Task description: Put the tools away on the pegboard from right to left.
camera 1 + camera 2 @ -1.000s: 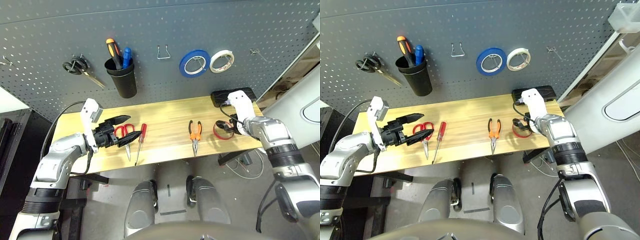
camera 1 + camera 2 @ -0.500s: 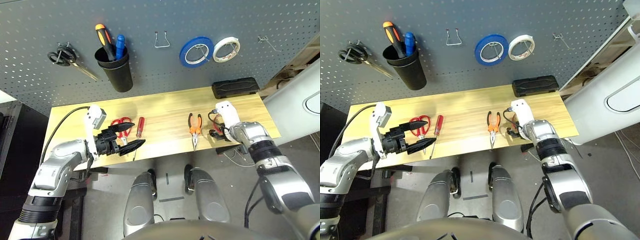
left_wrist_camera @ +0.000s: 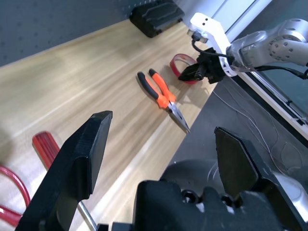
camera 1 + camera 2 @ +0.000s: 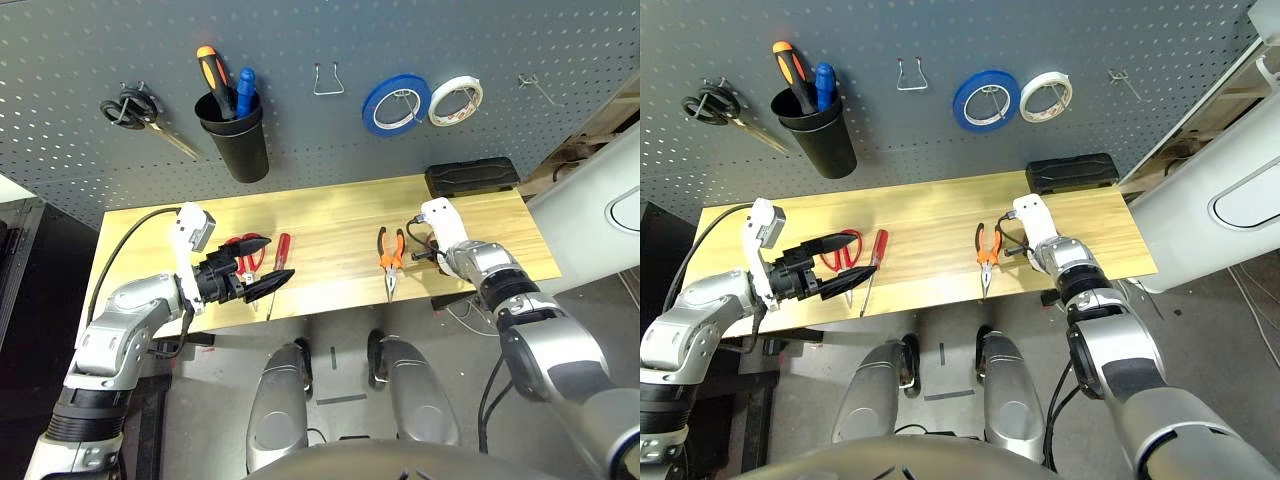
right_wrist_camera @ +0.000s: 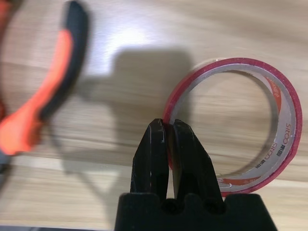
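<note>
My left gripper (image 3: 163, 159), fingers spread, hangs over the worktop (image 4: 330, 230) near the scissors (image 4: 247, 262) and screwdriver (image 4: 280, 262). The pliers (image 4: 390, 262) lie alone farther right. Beside them, my right gripper (image 5: 174, 125) pinches the wall of the red tape ring (image 5: 288, 120) over the worktop. The pegboard (image 4: 300, 140) stands behind.

Pliers (image 5: 43, 91), right wrist view: cut off by the edge, handles blurred. Red-handled scissors (image 4: 245, 262), left eye view: partly hidden behind the left gripper (image 4: 258, 270)

Silver arms (image 4: 128, 325) — white wrist brackets, black cables.
</note>
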You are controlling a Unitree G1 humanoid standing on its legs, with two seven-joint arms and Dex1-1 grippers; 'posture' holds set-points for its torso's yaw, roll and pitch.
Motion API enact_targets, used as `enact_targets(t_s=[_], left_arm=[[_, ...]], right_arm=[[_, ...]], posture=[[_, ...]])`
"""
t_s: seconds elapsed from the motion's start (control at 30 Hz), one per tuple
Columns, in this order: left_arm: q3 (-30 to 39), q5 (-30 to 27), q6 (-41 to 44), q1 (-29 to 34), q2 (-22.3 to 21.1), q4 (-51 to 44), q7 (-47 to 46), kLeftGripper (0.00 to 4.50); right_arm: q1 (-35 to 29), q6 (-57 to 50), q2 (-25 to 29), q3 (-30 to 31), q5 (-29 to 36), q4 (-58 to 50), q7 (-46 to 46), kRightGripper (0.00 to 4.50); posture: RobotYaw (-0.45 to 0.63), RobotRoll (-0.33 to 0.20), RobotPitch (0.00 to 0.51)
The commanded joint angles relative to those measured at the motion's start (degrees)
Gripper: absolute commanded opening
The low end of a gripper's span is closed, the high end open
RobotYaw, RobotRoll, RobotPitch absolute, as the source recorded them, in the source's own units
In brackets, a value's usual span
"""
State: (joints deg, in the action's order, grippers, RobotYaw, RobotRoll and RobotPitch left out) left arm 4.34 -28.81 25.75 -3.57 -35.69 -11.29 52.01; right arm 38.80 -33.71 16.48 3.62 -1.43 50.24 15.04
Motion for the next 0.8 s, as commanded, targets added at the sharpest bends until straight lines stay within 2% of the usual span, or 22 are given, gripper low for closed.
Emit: enact_targets(t_s=[0.03, 0.1, 0.33, 0.57, 0.8], left_arm=[[1.41, -0.26, -0.56, 0.84, 1.49, -0.07, -2.16, 4.50], [2.41, -0.66, -0.95, 1.56, 2.34, -0.36, -3.15, 4.50], [5.95, -1.06, -3.31, 3.54, 4.28, 1.44, -4.26, 4.50], [9.94, -1.71, -11.72, 2.58, 5.59, 6.10, -1.97, 4.50], [15.25, -3.81, -14.70, 3.04, 2.84, 5.81, 1.04, 4.50]], right_arm=[[-4.52, -4.00, 3.30, 0.27, -1.33, -14.27, 0.43, 0.03], [-7.45, -6.39, 4.93, 0.17, -1.30, -22.74, 1.09, 0.03], [-14.34, -7.76, 7.89, -1.92, -0.79, -41.22, 0.76, 0.03], [-15.91, -5.55, 8.68, -4.75, -1.26, -45.78, -1.16, 0.03], [-17.03, -4.97, 9.15, -7.28, -0.93, -49.40, -2.08, 0.03]], posture=[[-0.03, 0.000, 0.123], [-0.03, 0.000, 0.110], [-0.04, 0.000, 0.047], [-0.04, 0.000, 0.017], [-0.03, 0.000, 0.008]])
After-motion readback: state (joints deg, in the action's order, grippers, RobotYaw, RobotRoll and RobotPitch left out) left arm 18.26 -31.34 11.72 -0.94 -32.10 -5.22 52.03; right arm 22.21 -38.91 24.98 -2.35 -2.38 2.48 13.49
